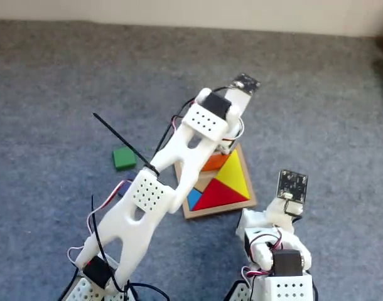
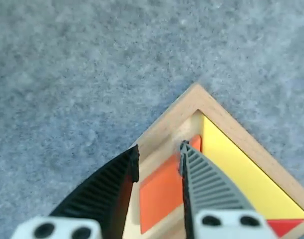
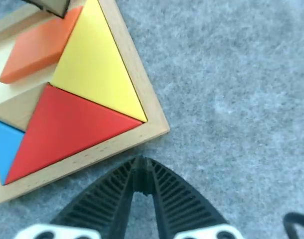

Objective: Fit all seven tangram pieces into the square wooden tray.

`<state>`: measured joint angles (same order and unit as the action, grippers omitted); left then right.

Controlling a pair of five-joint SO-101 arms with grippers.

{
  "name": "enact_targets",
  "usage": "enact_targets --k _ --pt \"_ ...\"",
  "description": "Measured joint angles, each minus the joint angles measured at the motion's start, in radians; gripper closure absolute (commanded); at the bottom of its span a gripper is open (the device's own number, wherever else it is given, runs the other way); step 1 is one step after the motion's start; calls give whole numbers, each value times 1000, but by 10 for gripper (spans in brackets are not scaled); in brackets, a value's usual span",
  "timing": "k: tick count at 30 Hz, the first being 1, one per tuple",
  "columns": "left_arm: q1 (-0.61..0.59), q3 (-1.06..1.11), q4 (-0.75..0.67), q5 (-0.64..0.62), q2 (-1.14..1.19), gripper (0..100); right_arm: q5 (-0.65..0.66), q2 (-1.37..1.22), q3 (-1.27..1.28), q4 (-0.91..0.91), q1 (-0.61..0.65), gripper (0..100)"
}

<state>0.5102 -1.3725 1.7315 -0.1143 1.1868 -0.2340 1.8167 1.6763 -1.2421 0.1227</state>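
The square wooden tray lies mid-table and holds a yellow triangle, a red triangle, a blue piece and an orange piece. My left arm stretches over the tray's far left part. Its gripper is open at the tray's corner, one finger at the edge of the orange piece and the other on top of it, next to the yellow triangle. My right gripper is shut and empty, just off the tray rim near the red triangle.
A green square lies on the grey carpet left of the tray. A small purple piece peeks out beside the left arm. Open carpet stretches to the far side and to the right of the tray.
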Motion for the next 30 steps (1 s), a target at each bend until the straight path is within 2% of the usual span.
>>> enact_targets --k 4,11,16,21,26,30 --pt "2 -44 20 0 -9 915 0 0 0 0 0 992" --pt "-23 31 28 17 -115 919 0 0 0 0 0 992" --pt "-14 242 29 54 -282 902 0 0 0 0 0 992" --pt "-20 523 29 89 -511 758 0 0 0 0 0 992" --pt "-38 824 28 100 -680 758 0 0 0 0 0 992" --pt "-69 1013 -68 100 -709 755 0 0 0 0 0 992"
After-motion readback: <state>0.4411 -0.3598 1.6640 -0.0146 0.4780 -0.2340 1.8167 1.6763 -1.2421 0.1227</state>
